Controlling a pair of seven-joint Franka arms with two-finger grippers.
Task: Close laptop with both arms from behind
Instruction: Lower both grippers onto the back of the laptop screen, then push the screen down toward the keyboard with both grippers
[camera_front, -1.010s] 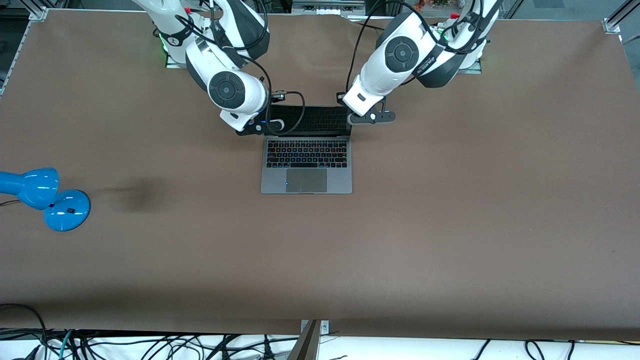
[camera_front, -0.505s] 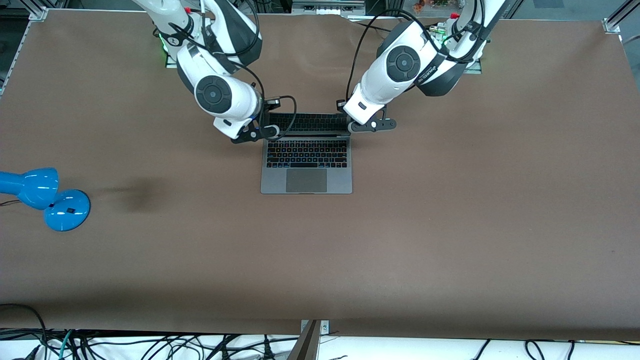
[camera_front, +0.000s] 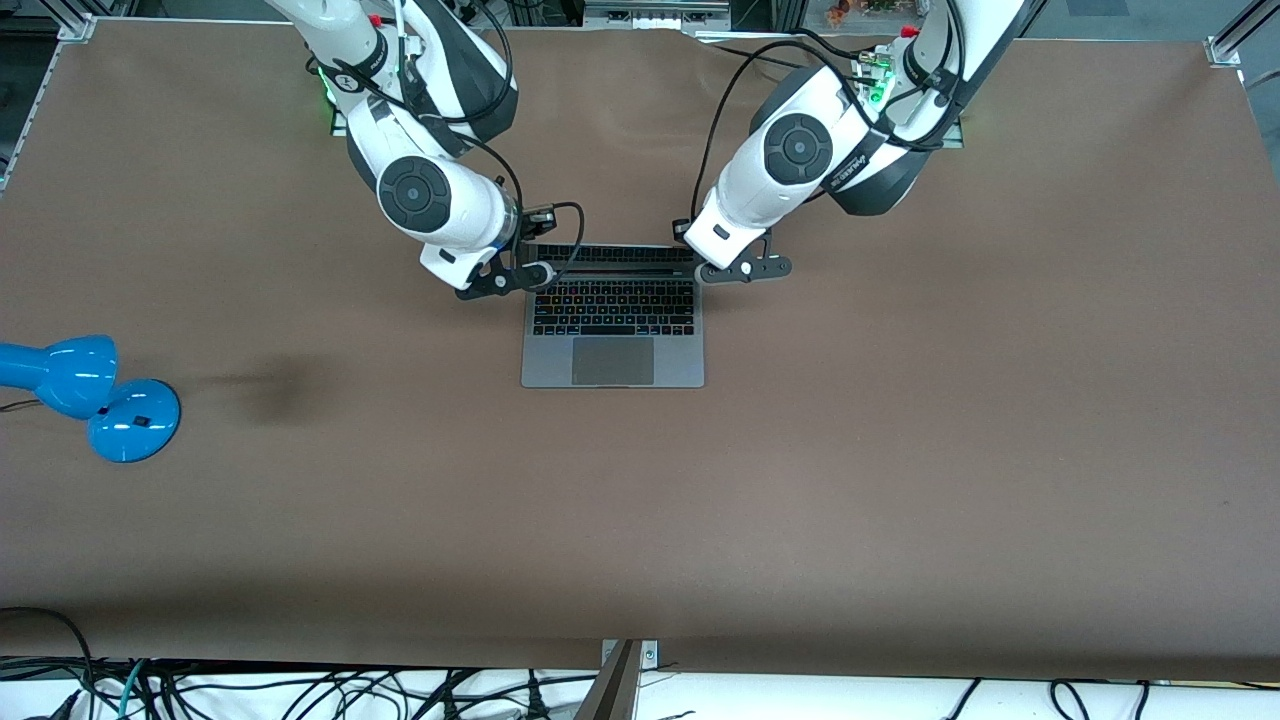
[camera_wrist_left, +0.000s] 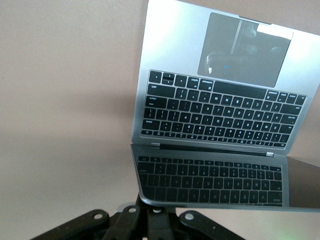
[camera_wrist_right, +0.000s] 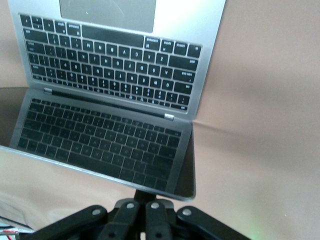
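Observation:
The space-grey laptop lies mid-table with its lid tilted well over the black keyboard. My right gripper is shut and presses the lid's top edge at the corner toward the right arm's end. My left gripper is shut and presses the corner toward the left arm's end. In the left wrist view the gripper touches the lid's edge, and the black screen mirrors the keyboard. In the right wrist view the gripper sits under the lid's edge, with the screen above it.
A blue desk lamp lies near the table's edge at the right arm's end. Black cables run below the table's near edge. Brown table surface surrounds the laptop.
Both grippers have moved toward the front camera and lower, pushing the lid. The lid has tilted further over the keyboard, so less of the screen shows.

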